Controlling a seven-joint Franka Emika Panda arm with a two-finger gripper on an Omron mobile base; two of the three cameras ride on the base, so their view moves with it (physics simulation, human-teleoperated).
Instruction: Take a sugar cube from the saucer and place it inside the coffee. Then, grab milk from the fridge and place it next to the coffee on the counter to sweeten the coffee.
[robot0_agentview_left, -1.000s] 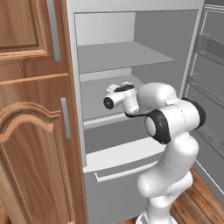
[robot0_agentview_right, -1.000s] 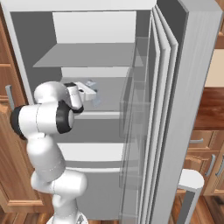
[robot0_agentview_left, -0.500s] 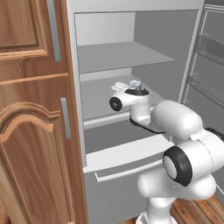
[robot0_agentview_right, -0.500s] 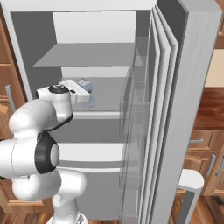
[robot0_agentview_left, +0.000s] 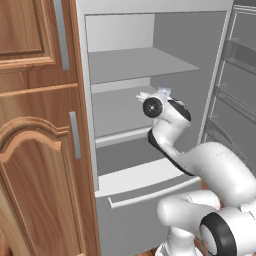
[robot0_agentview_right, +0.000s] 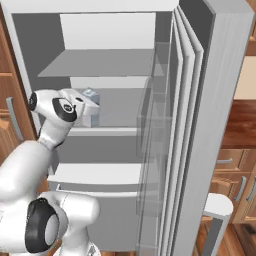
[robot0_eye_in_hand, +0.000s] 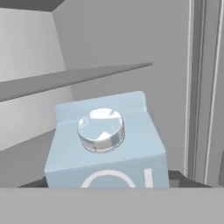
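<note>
Facing the milk (robot0_eye_in_hand: 106, 144) up close in the fridge (robot0_agentview_right: 210, 100), the hand view hides the gripper's fingertips.

Likely kitchen, open fridge (robot0_agentview_left: 150, 60), wooden cabinets (robot0_agentview_left: 35, 150)

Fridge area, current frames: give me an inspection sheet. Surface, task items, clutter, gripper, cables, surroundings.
Surface: middle fridge shelf, pale grey, bare; upper shelf bare.
Job's things: milk carton upright in the gripper, pale blue, round clear cap on the sloped top; fridge open, drawer shut below.
Clutter: nothing seen.
Gripper: the hand reaches into the fridge, holding the carton; fingertips hidden.
Cables: nothing seen.
Surroundings: wooden cabinets to the fridge's left; open fridge door with clear racks to the right.
</note>
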